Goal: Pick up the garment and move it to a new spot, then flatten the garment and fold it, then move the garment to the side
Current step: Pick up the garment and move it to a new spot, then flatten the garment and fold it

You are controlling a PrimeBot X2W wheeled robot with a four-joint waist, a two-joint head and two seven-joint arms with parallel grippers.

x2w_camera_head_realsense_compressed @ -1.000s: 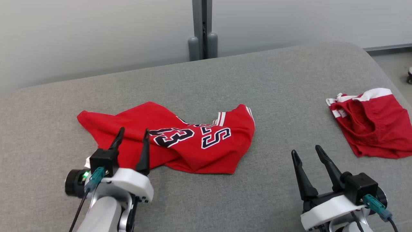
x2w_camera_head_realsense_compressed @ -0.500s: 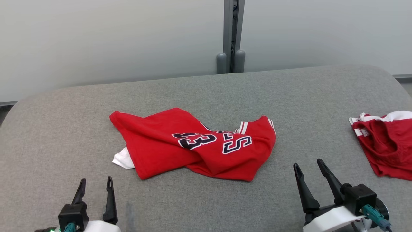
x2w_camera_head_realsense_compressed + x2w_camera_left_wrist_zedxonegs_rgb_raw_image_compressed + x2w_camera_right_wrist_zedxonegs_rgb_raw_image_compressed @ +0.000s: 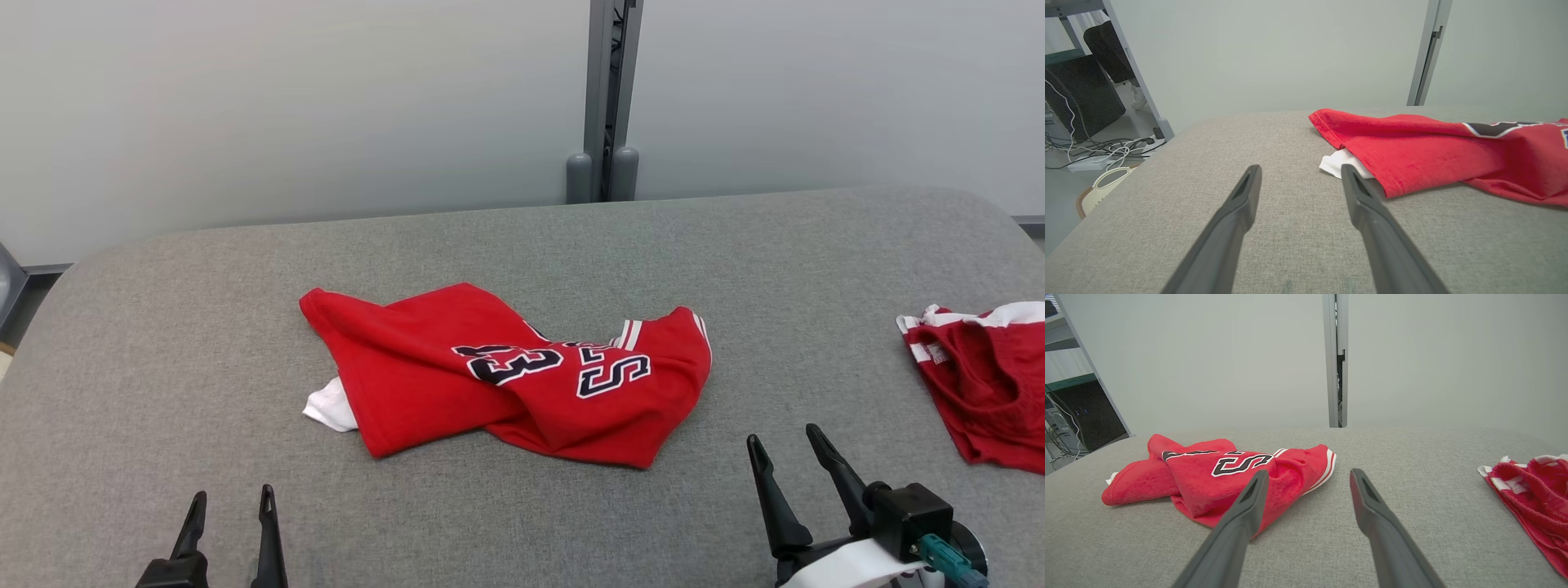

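The garment [image 3: 506,376] is a red jersey with dark numbers edged in white, lying crumpled at the middle of the grey padded table [image 3: 522,253]; a white flap pokes out at its left edge. It also lies ahead in the left wrist view [image 3: 1433,151] and the right wrist view [image 3: 1220,473]. My left gripper [image 3: 231,496] stands open at the lower left, short of the jersey, nothing between its fingers. My right gripper [image 3: 784,437] is open at the lower right, clear of the cloth.
A second red garment with white trim [image 3: 980,384] lies at the table's right edge. A grey post [image 3: 608,98] stands behind the table against a pale wall. Cables and a dark cabinet [image 3: 1081,98] sit on the floor beyond the table's left end.
The left gripper has drawn back from the jersey's left edge to the lower left. The camera has shifted, so the whole scene sits further right and lower. The jersey lies as before.
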